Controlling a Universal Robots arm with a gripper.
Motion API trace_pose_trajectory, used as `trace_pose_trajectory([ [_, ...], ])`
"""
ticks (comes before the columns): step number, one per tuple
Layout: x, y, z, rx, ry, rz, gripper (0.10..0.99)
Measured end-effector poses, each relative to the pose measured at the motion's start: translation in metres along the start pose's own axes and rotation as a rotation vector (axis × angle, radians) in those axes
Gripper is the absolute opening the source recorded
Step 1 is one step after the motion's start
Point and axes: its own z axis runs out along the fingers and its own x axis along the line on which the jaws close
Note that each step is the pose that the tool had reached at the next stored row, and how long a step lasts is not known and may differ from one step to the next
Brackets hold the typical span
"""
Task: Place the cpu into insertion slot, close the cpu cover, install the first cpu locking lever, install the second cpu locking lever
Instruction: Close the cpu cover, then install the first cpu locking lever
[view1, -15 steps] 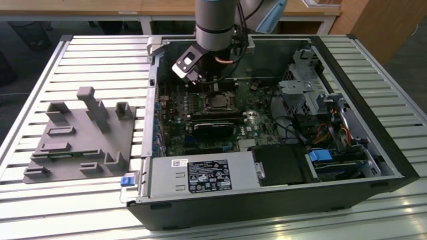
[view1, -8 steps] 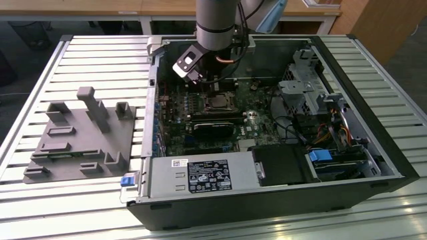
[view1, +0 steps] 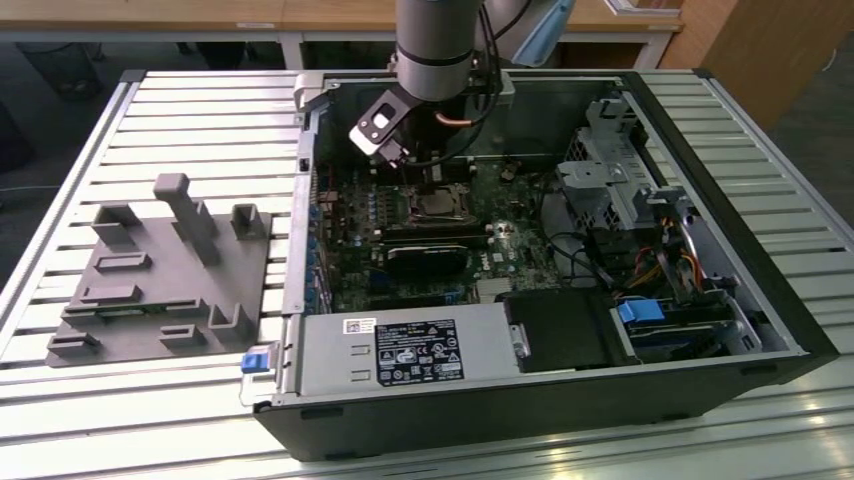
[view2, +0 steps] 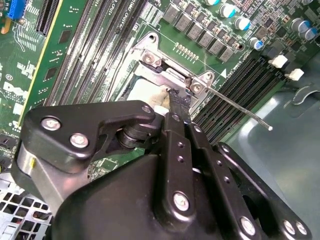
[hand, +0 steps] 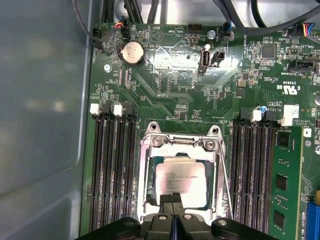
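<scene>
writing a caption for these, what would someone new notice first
The arm reaching down into the open computer case on the slatted table, near the exterior view's middle. In the first wrist view the gripper, fingers together, sits at the edge of the cpu, which lies in its socket with the cpu cover framing it. A thin locking lever sticks out free beside the socket in the second wrist view.

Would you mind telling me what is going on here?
The arm has its tool, shut, down inside an open computer case, its tip at the edge of the cpu cover. The cpu lies seated with the cover lowered over it. A thin lever juts out sideways, apparently unlatched.
</scene>
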Motion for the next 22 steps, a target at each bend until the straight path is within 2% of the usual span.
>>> trace_pose_trajectory([
  [7, -0.0003, 0.0002, -0.0007, 0.0, -0.0001, 0.0, 0.125],
  [11, 0.0002, 0.0004, -0.006, 0.0, 0.0, 0.0, 0.125],
  [19, 0.0026, 0.0013, -0.041, 0.0, 0.0002, 0.0, 0.125],
  [22, 0.0032, 0.0016, -0.0504, 0.0, 0.0, -0.001, 0.125],
])
